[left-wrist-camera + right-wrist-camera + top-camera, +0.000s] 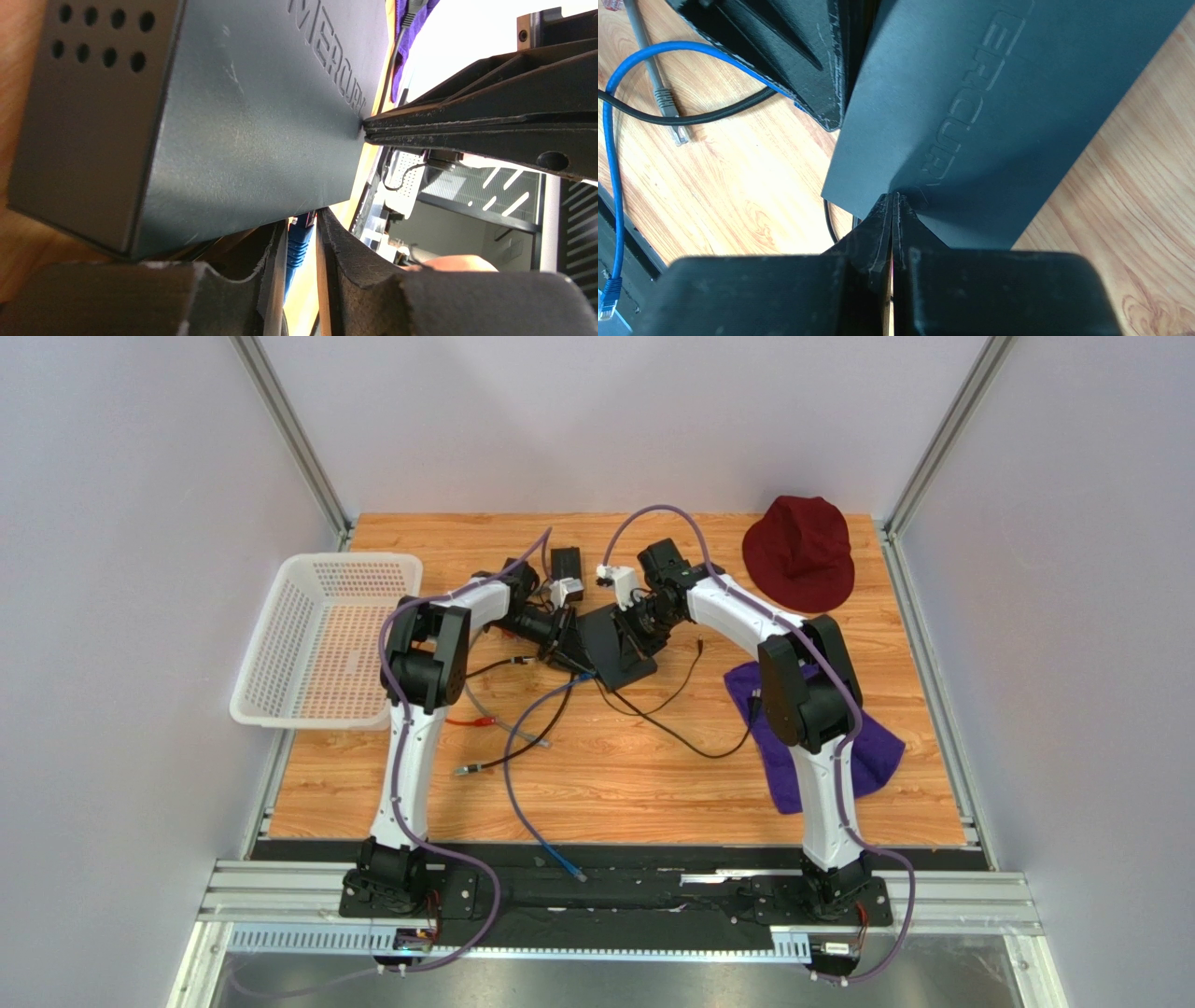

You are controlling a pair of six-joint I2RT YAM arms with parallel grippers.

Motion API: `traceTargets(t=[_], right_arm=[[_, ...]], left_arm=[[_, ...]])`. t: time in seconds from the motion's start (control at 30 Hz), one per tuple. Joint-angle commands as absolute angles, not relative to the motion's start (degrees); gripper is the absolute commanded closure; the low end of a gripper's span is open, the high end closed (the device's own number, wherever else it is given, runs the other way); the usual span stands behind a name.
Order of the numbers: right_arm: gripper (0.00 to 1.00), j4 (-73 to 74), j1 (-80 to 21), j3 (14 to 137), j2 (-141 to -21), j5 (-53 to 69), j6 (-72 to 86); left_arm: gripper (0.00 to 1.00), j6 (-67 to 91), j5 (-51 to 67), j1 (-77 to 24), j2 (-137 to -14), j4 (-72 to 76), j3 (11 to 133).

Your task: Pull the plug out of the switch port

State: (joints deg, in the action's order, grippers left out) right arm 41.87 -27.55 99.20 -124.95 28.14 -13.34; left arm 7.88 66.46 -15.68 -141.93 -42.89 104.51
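The switch (617,647) is a flat matte-black box mid-table; it fills the left wrist view (210,119) and the right wrist view (990,105). Its port row is hidden along its lower edge. A blue plug (300,241) goes up into that edge. My left gripper (303,225) is shut on the blue plug, one finger on each side; it also shows in the top view (568,644). My right gripper (893,199) is shut and empty, its tips pressing on the switch's top face near the edge (643,620).
A white basket (330,637) stands at the left. A dark red hat (800,549) and a purple cloth (877,742) lie at the right. A black adapter brick (567,560) sits behind the switch. Loose cables (561,742) trail in front; blue (608,140), grey (664,98) and black (703,115) ones lie beside it.
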Motion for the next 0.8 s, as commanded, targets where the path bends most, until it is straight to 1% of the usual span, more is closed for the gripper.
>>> traceTargets(t=[0.0,0.07,0.1,0.17,0.2,0.27,0.3,0.37,0.5,0.77], right_arm=[[1.0,43.2,-29.5,97.9,-129.4,24.3,-14.1],[1.0,43.2,-29.7,98.3,-129.5,24.2,-14.1],[1.0,43.2,-29.8,98.4,-129.6,24.1,-14.0],[1.0,43.3,-29.6,98.6,-130.0,23.9,-14.1],[1.0,43.4,-29.5,98.7,-130.1,23.8,-13.9],[1.0,43.4,-29.4,98.9,-130.2,23.7,-13.9],[1.0,43.4,-29.4,99.0,-130.3,23.6,-13.9],[1.0,43.3,-29.4,99.0,-130.3,23.0,-13.9],[1.0,43.4,-29.3,99.2,-130.4,22.2,-14.2],[1.0,43.8,-28.4,100.2,-131.2,22.3,-13.4]], left_arm=[[0.76,13.2,66.4,-17.7,-141.4,-41.1,102.3],[0.8,13.3,65.6,-17.7,-140.8,-41.0,102.3],[0.84,13.2,64.4,-17.7,-140.6,-41.1,102.3],[0.89,13.0,62.7,-17.8,-139.9,-42.0,102.6],[0.95,12.4,59.8,-17.9,-139.7,-42.9,102.9],[1.0,9.6,56.0,-18.5,-139.2,-47.2,105.1],[1.0,9.1,51.7,-18.9,-139.0,-48.4,105.7],[1.0,7.0,49.0,-20.0,-138.7,-51.8,107.1],[1.0,2.4,46.4,-20.1,-138.8,-56.6,108.1],[1.0,-7.7,45.2,-19.5,-140.3,-66.6,111.1]])
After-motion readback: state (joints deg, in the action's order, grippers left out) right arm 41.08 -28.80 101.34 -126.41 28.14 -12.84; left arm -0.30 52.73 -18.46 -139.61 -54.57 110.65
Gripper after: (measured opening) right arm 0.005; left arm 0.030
